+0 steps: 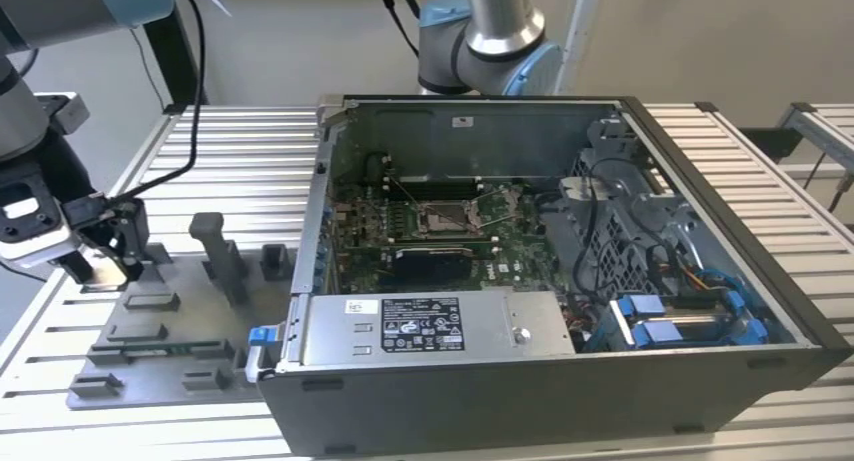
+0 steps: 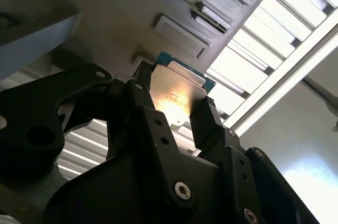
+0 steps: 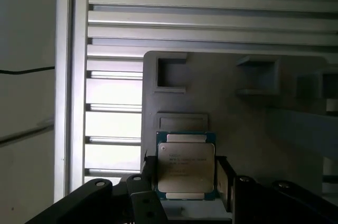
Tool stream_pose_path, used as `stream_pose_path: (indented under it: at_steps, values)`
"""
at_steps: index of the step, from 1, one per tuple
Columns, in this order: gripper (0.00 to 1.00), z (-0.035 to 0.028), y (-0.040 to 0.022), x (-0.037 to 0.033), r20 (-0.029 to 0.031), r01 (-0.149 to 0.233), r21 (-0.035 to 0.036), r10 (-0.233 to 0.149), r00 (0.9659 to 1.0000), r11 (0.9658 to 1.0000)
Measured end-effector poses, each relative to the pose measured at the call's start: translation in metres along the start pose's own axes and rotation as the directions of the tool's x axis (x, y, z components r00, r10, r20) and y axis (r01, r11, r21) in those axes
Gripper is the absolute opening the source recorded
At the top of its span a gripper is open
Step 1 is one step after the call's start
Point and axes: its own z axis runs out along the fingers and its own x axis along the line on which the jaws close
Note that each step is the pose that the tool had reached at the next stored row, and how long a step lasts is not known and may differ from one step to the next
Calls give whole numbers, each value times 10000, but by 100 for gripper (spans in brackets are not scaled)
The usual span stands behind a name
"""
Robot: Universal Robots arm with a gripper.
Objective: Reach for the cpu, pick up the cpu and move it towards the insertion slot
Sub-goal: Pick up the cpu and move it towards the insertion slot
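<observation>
The cpu [image 3: 186, 166], a thin silvery square chip with a green edge, sits between my black fingers [image 3: 226, 179] in both wrist views. My gripper [image 2: 174, 101] is shut on its two sides, and the cpu [image 2: 177, 93] hangs a little above the grey fixture plate [image 2: 132, 18]. In the exterior view my gripper [image 1: 104, 266] is over that plate's far corner, at the exterior view's left. The insertion slot [image 1: 447, 216], a shiny metal-framed socket, lies on the motherboard inside the open computer case, well to the right of the gripper.
The grey fixture plate [image 1: 160, 351] carries upright blocks [image 1: 214, 246] and shallow pockets. The open computer case [image 1: 561, 381] has tall walls, a power supply at the front and cables at the right. Part of another arm shows behind the case. The table is ribbed aluminium [image 3: 211, 18].
</observation>
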Motion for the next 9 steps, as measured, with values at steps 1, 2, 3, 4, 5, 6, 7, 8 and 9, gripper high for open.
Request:
stream_pose_path:
  at_steps: [1, 2, 3, 4, 5, 6, 7, 8, 9]
  values:
    - [0, -11, 0, 0, -1, 0, 1, 0, 10000, 10000]
    - [0, -23, 1, 0, -1, -1, 1, 1, 10000, 10000]
    - [0, -35, 2, 0, -1, -1, 1, 1, 10000, 10000]
    - [0, -46, 2, 0, -1, 0, 1, 0, 10000, 10000]
    - [0, -54, 2, -1, 0, -1, 1, 1, 10000, 10000]
    - [0, -64, 3, -1, -1, 0, 1, 0, 10000, 10000]
    - [0, -74, 3, -1, 0, 0, 1, 0, 10000, 10000]
    - [0, -83, 3, -1, -1, -1, 1, 1, 10000, 10000]
    - [0, -91, 4, -1, 0, 0, 1, 0, 10000, 10000]
